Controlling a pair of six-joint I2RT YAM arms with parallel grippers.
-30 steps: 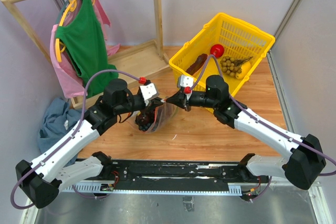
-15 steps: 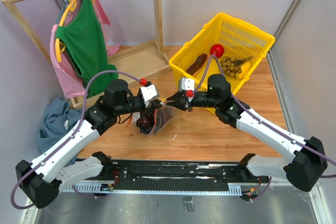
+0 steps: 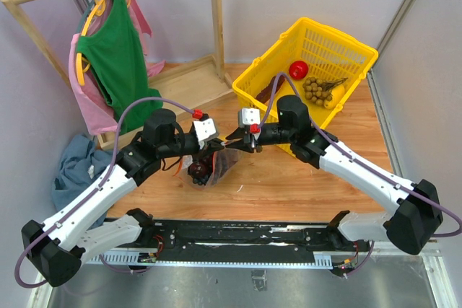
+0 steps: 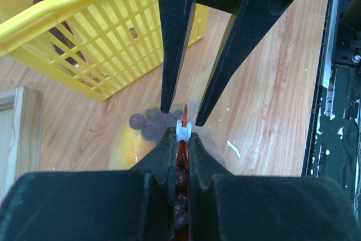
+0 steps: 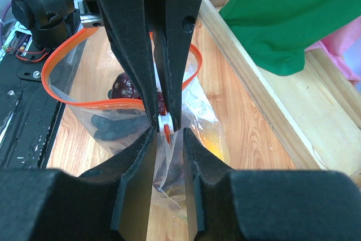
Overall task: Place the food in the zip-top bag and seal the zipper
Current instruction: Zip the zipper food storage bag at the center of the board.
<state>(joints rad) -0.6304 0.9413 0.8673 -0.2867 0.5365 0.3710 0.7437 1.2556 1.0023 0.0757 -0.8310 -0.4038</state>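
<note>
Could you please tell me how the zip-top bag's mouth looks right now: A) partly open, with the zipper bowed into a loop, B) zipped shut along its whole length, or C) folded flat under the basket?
A: in the right wrist view the zipper curves apart into an open loop above the food inside the zip-top bag.

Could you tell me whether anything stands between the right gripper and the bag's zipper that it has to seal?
Nothing visible does. The right gripper straddles the white slider on the zipper with its fingertips, and the left gripper pinches the strip right beside it.
</note>
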